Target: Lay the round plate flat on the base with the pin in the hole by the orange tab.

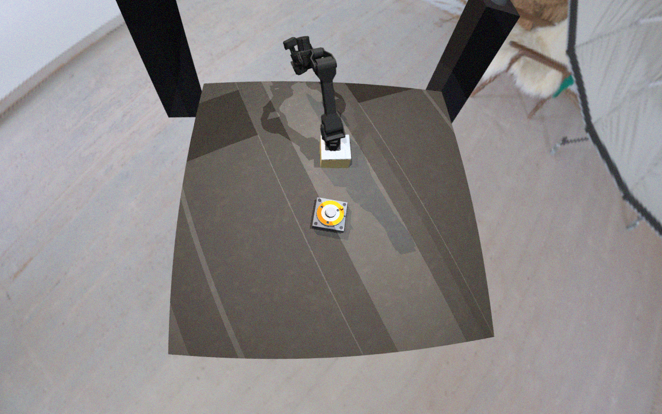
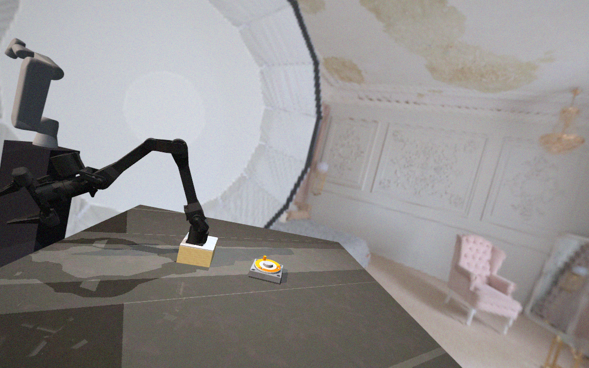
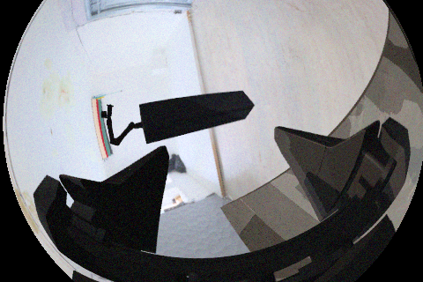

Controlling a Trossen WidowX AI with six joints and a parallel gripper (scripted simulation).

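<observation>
Plate on base, gripper open — well apart

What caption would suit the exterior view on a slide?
Arm folded back from its block, open gripper beyond the table edge, far from the orange-ringed plate on its grey base.

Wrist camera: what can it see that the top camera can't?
Only the wrist view shows the gripper up close: its two dark fingers stand wide apart with nothing between them. Only the top view shows the round plate with its orange ring on the grey base, and the arm's stand. Both show a part of the brown table.
</observation>
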